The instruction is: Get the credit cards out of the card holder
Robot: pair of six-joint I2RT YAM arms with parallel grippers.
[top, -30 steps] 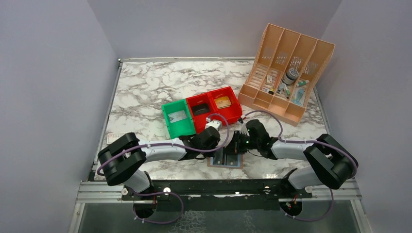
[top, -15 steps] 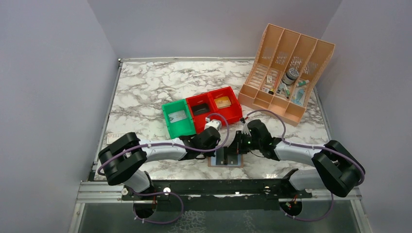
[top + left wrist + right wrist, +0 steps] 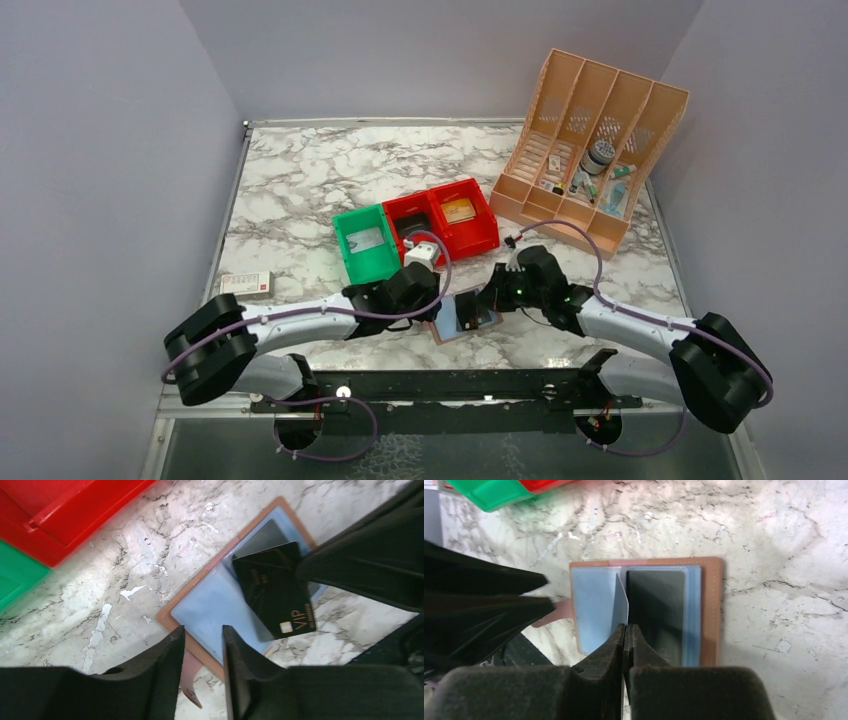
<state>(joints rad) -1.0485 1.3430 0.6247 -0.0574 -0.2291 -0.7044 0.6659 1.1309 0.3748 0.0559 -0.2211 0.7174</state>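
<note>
The dark card (image 3: 274, 592) is now out of the card holder (image 3: 210, 610). It hangs just above the holder's right pocket, and the right gripper (image 3: 625, 630) is clenched on its edge. Under it, inside the same pocket, a second dark card (image 3: 656, 610) shows, so I judge that one is not yet removed.

The card holder lies open and flat on the marble table (image 3: 300, 190), between the two grippers. Compared with one second ago, it is turned a little and no more square to the near edge.

The left gripper (image 3: 202, 630) was closed low over the holder a moment ago. Now its jaws stand a little apart, nothing is between them, and it has drawn back to the holder's left edge.

I think the holder is released and only the right arm carries something. The pulling step for this card looks finished, and the placing remains.

Just behind the holder stand the green bin (image 3: 368, 243) and the red bins (image 3: 455, 220).
</note>
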